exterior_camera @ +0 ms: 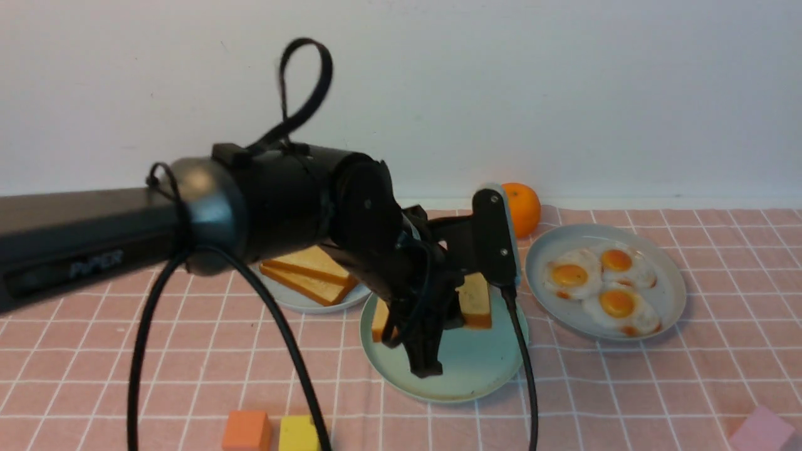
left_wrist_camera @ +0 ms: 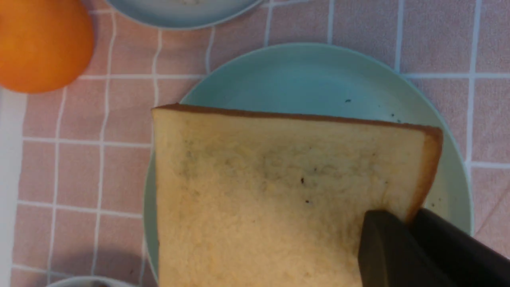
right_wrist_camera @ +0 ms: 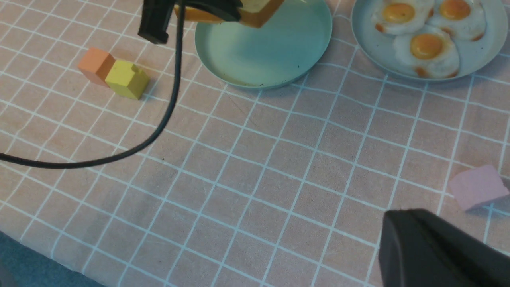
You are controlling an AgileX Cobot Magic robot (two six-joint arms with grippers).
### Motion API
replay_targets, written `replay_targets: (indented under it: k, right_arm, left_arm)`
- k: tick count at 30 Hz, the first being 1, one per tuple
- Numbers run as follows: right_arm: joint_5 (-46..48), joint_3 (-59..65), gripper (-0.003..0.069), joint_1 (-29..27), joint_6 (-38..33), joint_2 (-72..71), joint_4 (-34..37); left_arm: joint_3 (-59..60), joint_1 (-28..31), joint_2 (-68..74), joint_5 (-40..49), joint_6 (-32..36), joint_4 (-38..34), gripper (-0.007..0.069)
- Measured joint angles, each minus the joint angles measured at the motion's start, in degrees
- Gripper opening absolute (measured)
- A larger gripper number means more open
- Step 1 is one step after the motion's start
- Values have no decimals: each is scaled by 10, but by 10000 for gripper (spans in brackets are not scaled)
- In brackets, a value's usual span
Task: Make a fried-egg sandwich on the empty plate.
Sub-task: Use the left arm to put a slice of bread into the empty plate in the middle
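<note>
My left gripper [exterior_camera: 448,316] is shut on one edge of a single golden toast slice [exterior_camera: 475,299]. It holds the slice tilted over the far part of the mint-green plate [exterior_camera: 476,376]. In the left wrist view the fingers [left_wrist_camera: 382,239] pinch the crust edge of the toast slice [left_wrist_camera: 271,191], with the green plate [left_wrist_camera: 318,71] beneath it. I cannot tell whether the slice touches the plate. The rest of the green plate [right_wrist_camera: 271,52] is bare. No sandwich is in view. My right gripper [right_wrist_camera: 398,217] is shut and empty above the tablecloth, near the front right.
A pale plate [exterior_camera: 301,305] behind and left holds two toast slices [exterior_camera: 307,272]. A pale plate [exterior_camera: 673,300] at the right holds three fried eggs [exterior_camera: 617,304]. An orange [exterior_camera: 523,207] sits behind. Orange [exterior_camera: 247,431], yellow [exterior_camera: 299,433] and pink [exterior_camera: 761,432] blocks lie near the front edge.
</note>
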Motion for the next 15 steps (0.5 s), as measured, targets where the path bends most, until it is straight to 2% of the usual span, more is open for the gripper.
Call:
replay_targets:
  k: [15]
  right_arm:
    - [15, 0, 46, 0, 0, 0, 0]
  left_arm:
    - [0, -11, 40, -1, 0, -3, 62]
